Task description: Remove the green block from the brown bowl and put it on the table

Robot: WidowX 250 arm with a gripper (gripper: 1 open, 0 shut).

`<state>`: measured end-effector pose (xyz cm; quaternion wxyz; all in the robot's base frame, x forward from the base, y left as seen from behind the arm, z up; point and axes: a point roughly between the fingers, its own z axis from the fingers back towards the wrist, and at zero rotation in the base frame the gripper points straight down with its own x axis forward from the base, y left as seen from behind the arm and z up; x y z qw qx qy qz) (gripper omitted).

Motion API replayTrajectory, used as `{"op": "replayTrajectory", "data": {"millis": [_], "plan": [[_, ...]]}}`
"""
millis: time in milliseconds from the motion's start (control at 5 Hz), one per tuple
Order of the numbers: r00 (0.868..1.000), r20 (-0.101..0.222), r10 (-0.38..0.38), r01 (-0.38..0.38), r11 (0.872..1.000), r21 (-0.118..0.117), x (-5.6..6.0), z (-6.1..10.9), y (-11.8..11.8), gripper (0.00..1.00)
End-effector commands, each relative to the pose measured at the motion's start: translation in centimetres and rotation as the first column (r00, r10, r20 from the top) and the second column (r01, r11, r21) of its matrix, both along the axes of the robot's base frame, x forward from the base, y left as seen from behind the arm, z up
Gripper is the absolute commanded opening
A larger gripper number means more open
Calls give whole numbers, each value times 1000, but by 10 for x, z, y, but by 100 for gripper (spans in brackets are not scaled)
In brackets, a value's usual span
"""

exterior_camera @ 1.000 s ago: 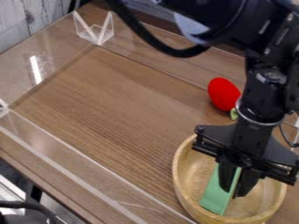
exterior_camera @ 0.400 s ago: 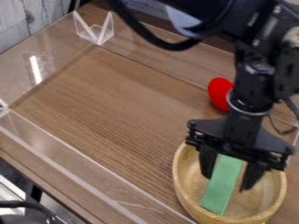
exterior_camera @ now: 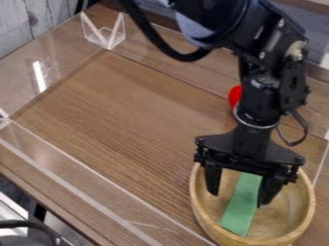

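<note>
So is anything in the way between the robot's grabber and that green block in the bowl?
Nothing visible stands between the end effector and the green block; it hovers over the bowl, partly covering the block's upper end from view.

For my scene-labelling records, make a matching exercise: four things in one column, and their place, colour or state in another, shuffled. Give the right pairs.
Things
1. green block
2. brown bowl
3. gripper
4. red object

Place, colour or state
A. open, above the bowl
B. partly hidden behind the arm
C. lying inside the bowl
D. light tan, round, standing on the table

Right pairs: 1-C; 2-D; 3-A; 4-B
</note>
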<state>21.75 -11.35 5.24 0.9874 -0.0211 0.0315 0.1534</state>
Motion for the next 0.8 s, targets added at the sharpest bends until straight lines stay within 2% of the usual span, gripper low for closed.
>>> {"op": "replayTrajectory", "data": {"millis": [0,400,600], "plan": [[999,49,-17,17,1000,-14,7,14,-18,100],[983,38,-181,181,983,-1,6,8,-12,100],[985,32,-171,171,985,2,10,9,-19,100]]}}
